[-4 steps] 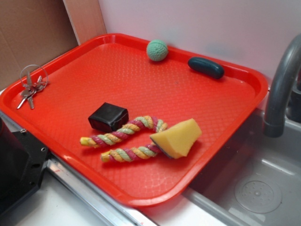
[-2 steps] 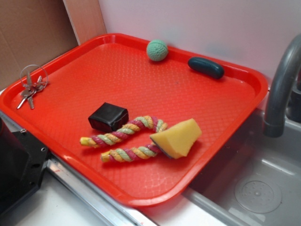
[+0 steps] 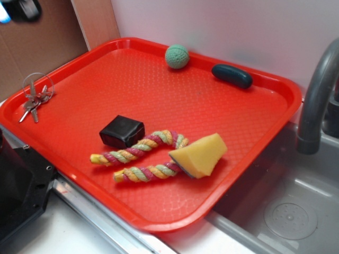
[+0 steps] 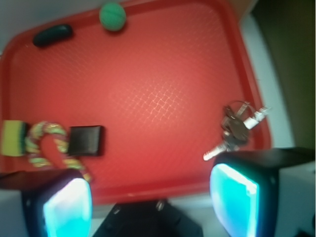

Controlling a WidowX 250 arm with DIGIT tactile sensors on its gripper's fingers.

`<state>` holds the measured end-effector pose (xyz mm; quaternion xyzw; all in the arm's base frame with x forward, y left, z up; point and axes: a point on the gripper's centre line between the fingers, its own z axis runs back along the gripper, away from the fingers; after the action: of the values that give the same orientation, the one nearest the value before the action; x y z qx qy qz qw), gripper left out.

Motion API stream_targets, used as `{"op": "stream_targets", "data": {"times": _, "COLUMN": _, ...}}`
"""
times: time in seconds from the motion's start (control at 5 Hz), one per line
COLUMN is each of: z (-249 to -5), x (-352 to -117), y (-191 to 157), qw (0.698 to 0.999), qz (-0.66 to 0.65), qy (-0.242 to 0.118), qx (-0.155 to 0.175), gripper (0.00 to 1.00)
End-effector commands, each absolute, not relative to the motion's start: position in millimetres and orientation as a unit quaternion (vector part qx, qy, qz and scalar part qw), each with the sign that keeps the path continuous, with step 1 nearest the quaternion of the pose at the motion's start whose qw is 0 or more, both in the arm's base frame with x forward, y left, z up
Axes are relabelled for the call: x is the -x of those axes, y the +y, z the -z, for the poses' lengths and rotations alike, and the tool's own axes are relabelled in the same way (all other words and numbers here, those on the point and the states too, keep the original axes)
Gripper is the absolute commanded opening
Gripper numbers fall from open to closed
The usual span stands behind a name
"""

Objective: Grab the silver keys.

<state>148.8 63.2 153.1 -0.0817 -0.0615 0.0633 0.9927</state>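
Observation:
The silver keys (image 3: pixel 35 99) lie on the left rim area of the red tray (image 3: pixel 175 95), a small bunch on a thin wire ring. In the wrist view the keys (image 4: pixel 236 129) sit near the tray's right edge, just above my right finger (image 4: pixel 236 197). My gripper (image 4: pixel 150 200) is high above the tray's near edge, open wide with nothing between its fingers. Only a dark bit of the gripper (image 3: pixel 18 9) shows in the exterior view's top left corner, well above the keys.
On the tray are a black block (image 3: pixel 122 131), a coloured rope toy (image 3: pixel 140 157), a yellow sponge wedge (image 3: pixel 198 155), a green ball (image 3: pixel 177 56) and a dark green oblong (image 3: pixel 232 75). A sink and grey faucet (image 3: pixel 318 100) lie to the right; a black box (image 3: pixel 21 185) at front left.
A part of the gripper has come into the exterior view's top left corner. Nothing on the tray has moved.

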Motion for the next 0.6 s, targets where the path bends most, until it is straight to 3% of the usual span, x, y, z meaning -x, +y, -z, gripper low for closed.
{"op": "stream_targets", "data": {"times": 0.0, "z": -94.8, "x": -174.4, "y": 96.0, "qw": 0.998, "qz": 0.037, "qy": -0.05, "qx": 0.018, "gripper": 1.0}}
{"op": "stream_targets", "data": {"times": 0.4, "z": -106.6, "x": -139.3, "y": 119.5, "qw": 0.998, "qz": 0.047, "qy": -0.018, "qx": -0.043, "gripper": 1.0}}
